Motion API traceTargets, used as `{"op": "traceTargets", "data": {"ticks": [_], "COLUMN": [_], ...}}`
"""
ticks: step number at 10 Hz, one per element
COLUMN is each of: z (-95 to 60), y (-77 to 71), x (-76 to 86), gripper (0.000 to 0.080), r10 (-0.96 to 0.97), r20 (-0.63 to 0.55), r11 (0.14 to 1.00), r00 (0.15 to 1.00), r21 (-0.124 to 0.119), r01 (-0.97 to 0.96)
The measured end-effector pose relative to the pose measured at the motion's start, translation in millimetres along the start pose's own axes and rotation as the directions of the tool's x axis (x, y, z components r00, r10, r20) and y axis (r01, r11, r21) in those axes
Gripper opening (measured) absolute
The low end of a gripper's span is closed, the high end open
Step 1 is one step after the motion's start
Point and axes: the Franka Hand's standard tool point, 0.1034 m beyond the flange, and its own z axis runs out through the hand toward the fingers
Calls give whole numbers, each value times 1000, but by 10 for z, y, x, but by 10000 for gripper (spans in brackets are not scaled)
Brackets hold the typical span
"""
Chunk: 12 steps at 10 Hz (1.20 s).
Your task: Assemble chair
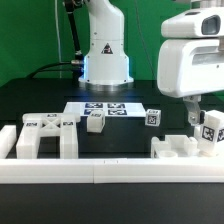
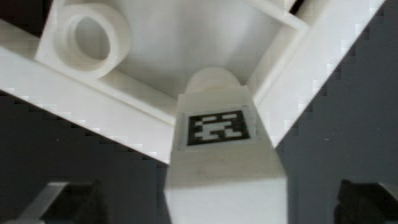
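Scene: black bench, white rail along its 6 o'clock edge, arm base at 12 o'clock.
Chair parts: spread along the bench just behind the rail. Legged frame at 9 o'clock; small post near centre; tagged cube toward 3 o'clock; low frame at 4 o'clock, touching the rail.
Marker board: flat, just behind the small post.
End effector: low over the low frame at 3–4 o'clock. In the wrist view the two fingers stand apart on either side of a tagged post, dark gap on both sides. Straddling, not yet clamped.
Step in hand (judgement): taking hold of the tagged post that stands at the low frame.
Doing it well: keep the post midway between the fingers; close squarely on its flat sides; avoid nudging the frame behind it; check the post sits upright before turning it.
Risk: an off-centre close could twist the post or shove the frame against the rail.
Hidden: fingertips cut off at the wrist view's edge; contact with the post cannot be told.
Hard to make out: whether the post rests on the frame or just beside it; the round hole in the frame is partly cut off.
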Motion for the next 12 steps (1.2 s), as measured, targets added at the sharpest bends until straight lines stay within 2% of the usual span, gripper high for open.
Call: {"op": "traceTargets", "data": {"ticks": [1,2,3,4,8,11,12], "z": [0,0,1,1,7,11,15], "y": [0,0,1,1,12,23,21], "x": [0,0,-1,-1,-10,-20,-23], "gripper": [618,440,440,285,287,287,287], "r10": [0,6,19,55,352,644,733], "r20": [0,0,0,0,-1,-3,-2], "r11": [1000,1000,1000,998,936,765,680], "r00": [1000,1000,1000,998,936,765,680], "r21": [0,0,0,1,2,0,-1], "r01": [0,-6,-19,-55,-352,-644,-733]}}
